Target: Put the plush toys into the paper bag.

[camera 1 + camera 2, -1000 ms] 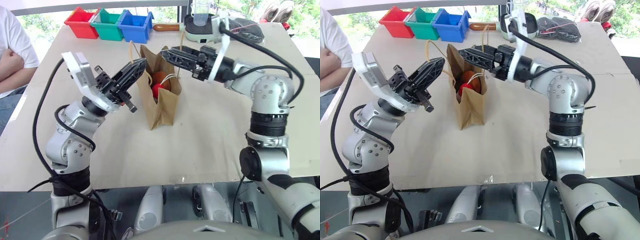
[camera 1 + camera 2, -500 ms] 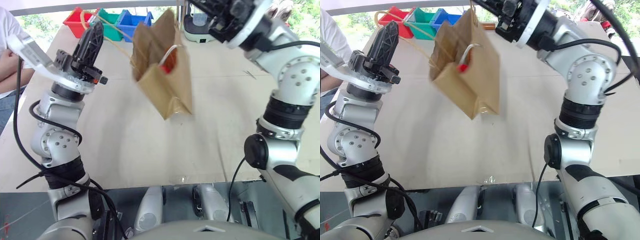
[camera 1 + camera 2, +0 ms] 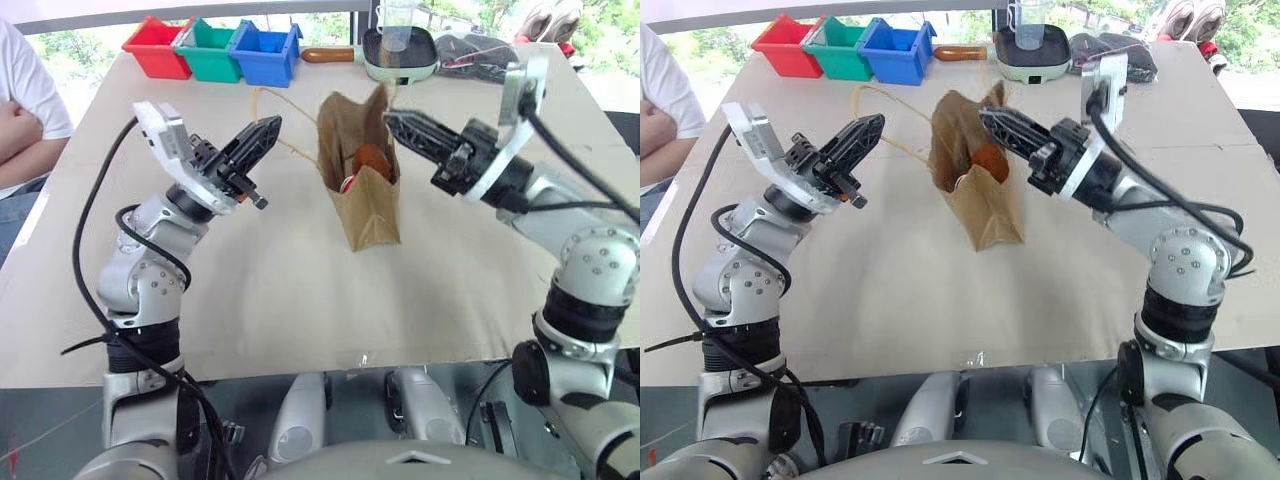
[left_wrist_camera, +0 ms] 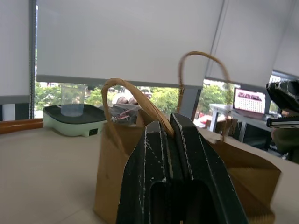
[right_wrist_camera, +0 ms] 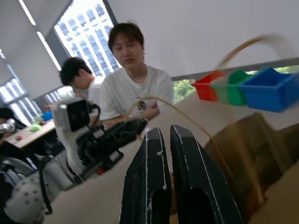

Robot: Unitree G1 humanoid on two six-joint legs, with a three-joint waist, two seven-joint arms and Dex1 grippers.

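Paper bag (image 3: 365, 200) plain brown kraft, tan loop handles. Inside: fuzzy orange-brown toy (image 3: 374, 160), bit of red toy (image 3: 347, 184) below it. Bench (image 3: 300, 290) beige. Bins at far edge: red (image 3: 160, 45), green (image 3: 210, 50), blue (image 3: 262, 52). Both pincers' fingers black.

**Bright daylight, blur at the wrist**

Daylight from the windows beyond the tabletop (image 3: 250, 300) lights it evenly, with soft, faint shadows. Head views are sharp. In the right wrist view, the paper bag (image 5: 261, 154) and its handle smear with motion blur; window panes glare white.
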